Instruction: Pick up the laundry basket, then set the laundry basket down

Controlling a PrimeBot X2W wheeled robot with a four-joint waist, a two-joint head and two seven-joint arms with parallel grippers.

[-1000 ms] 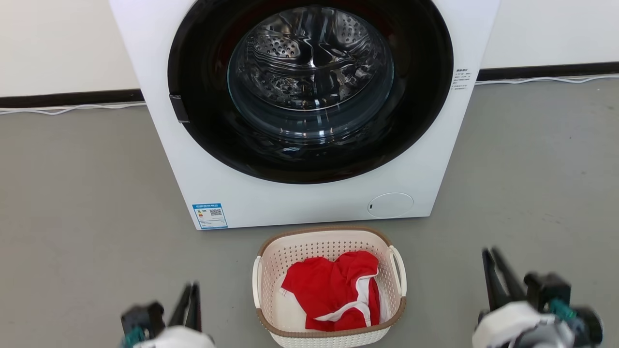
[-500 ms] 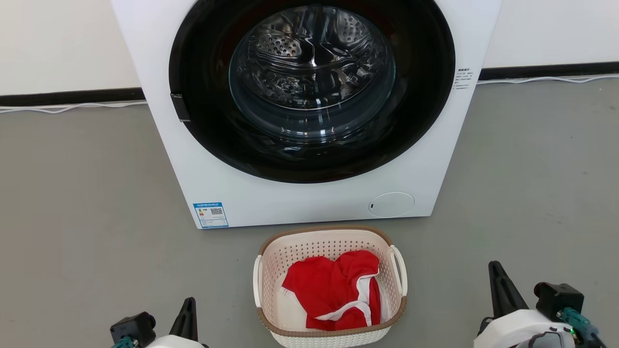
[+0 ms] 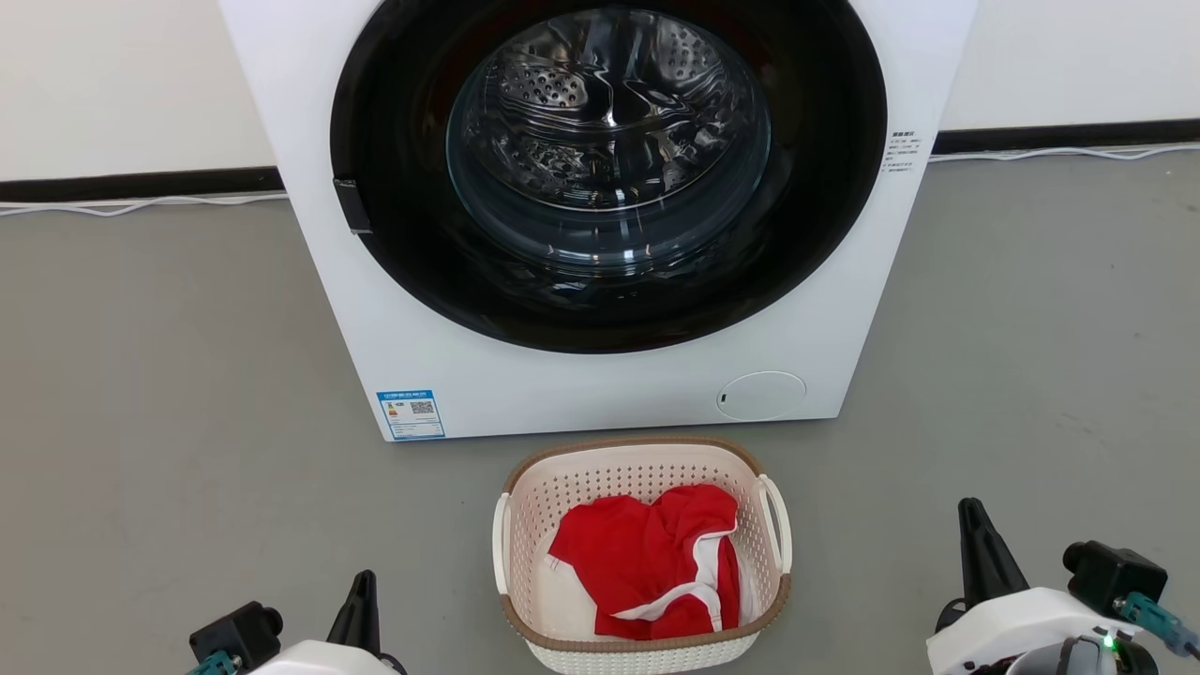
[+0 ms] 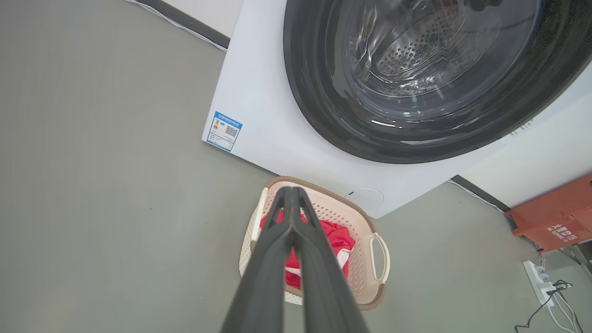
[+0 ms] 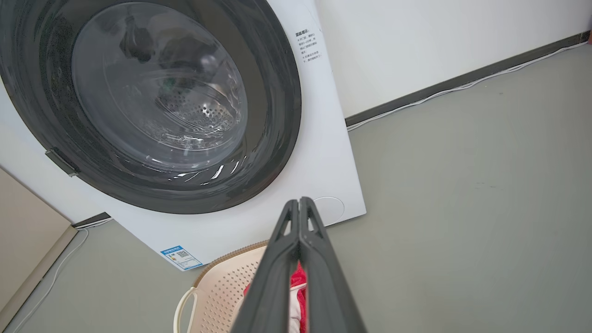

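The two dark fingers of the left gripper (image 4: pixel 291 192) are pressing together along their length, tip against tip, and are holding nothing. The fingers of the right gripper (image 5: pixel 299 203) are likewise lying shut against each other with nothing between them. In the head view both grippers are pointing up from the lower corners, each hanging above the grey floor (image 3: pixel 169 375) and well apart from the laundry basket (image 3: pixel 600 483). The laundry basket is sitting upright on the floor between the two grippers, touching neither. Its far brown rim is lying just in front of the base of the washing machine (image 3: pixel 525 375). The white loop handles (image 3: pixel 778 525) are facing left and right. A red garment (image 3: pixel 647 558) with white trim is lying crumpled inside the basket. The round door of the washing machine is facing the robot, and a blue label (image 3: pixel 409 414) is showing at its lower left corner.
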